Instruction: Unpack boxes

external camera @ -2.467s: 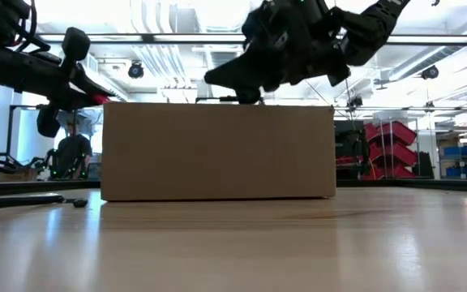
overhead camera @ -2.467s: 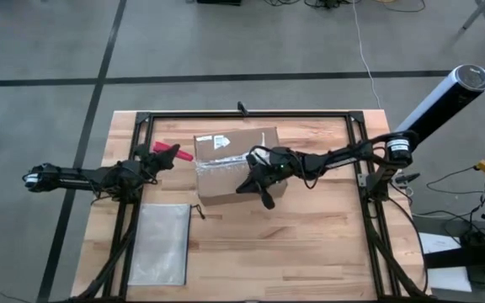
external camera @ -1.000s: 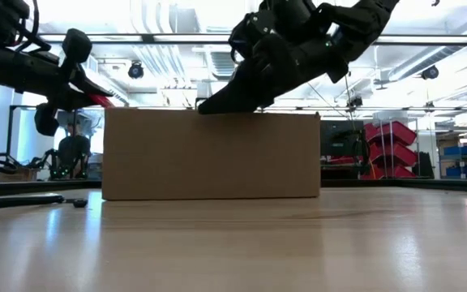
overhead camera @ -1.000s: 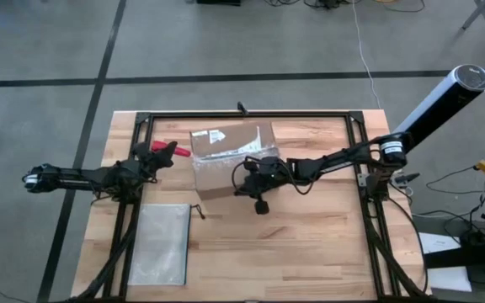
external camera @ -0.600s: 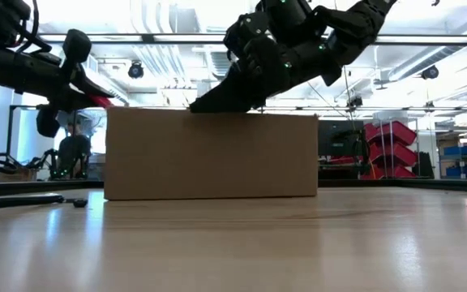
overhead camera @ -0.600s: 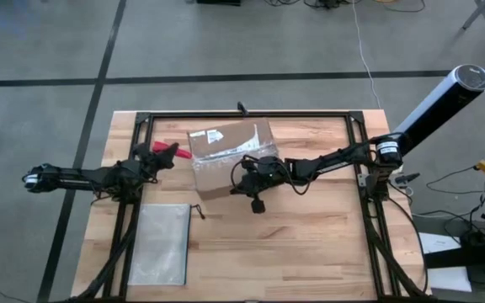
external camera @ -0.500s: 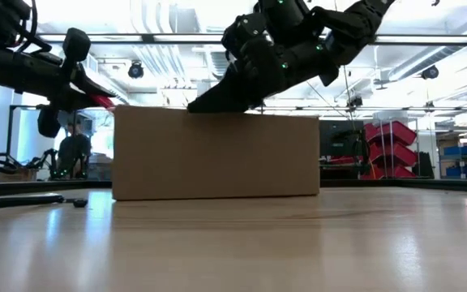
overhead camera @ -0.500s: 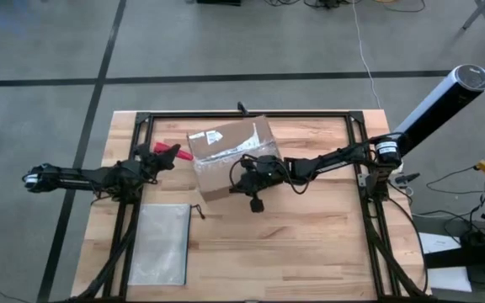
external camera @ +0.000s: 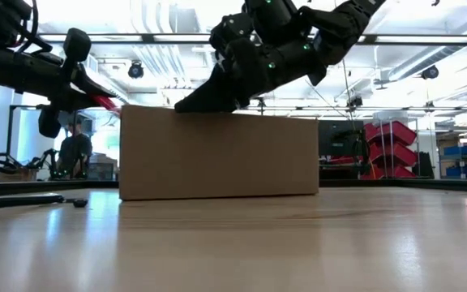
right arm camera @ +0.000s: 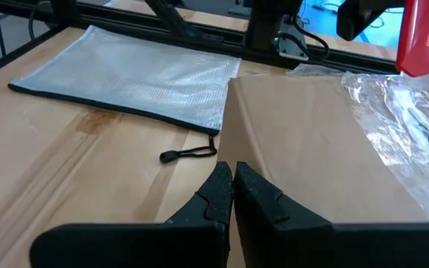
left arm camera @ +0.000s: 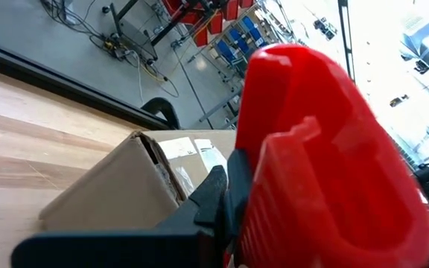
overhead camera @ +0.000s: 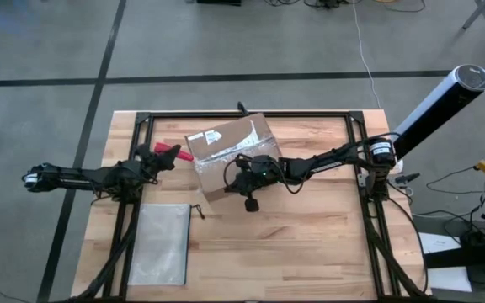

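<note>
The brown cardboard box [overhead camera: 226, 151] rests by its bottom on the wooden table, turned askew, with a white label and clear tape on top. My right gripper [right arm camera: 232, 179] reaches in from the table's right and is shut, its tips on the box's top [external camera: 183, 105]. My left gripper [overhead camera: 154, 156] hovers left of the box, shut on a red utility knife [overhead camera: 169, 151]. The knife fills the left wrist view [left arm camera: 311, 149], with the box [left arm camera: 118, 186] beyond it. My left gripper pinches the red knife's body [left arm camera: 259, 193] between its fingers [left arm camera: 211, 205]. It comes level from the table's left. The knife is lifted clear of the table, and its free end sticks out toward the box. My right gripper presses its shut fingertips down on the box's top face at the near left edge [right arm camera: 233, 160]. It slants down from the table's right. The box stays flat on the table.
A flat translucent zip pouch [overhead camera: 160, 244] lies at the near left, its pull cord [right arm camera: 188, 154] beside the box. A black rail frame [overhead camera: 242, 114] borders the table. Bare wood [overhead camera: 310, 236] lies near and right of the box.
My right gripper has gone toward the table's left edge with its shut tips on the box's top. The box has turned about on the table: its left end has swung toward the near edge and inward, and its far right corner has swung toward the far edge.
</note>
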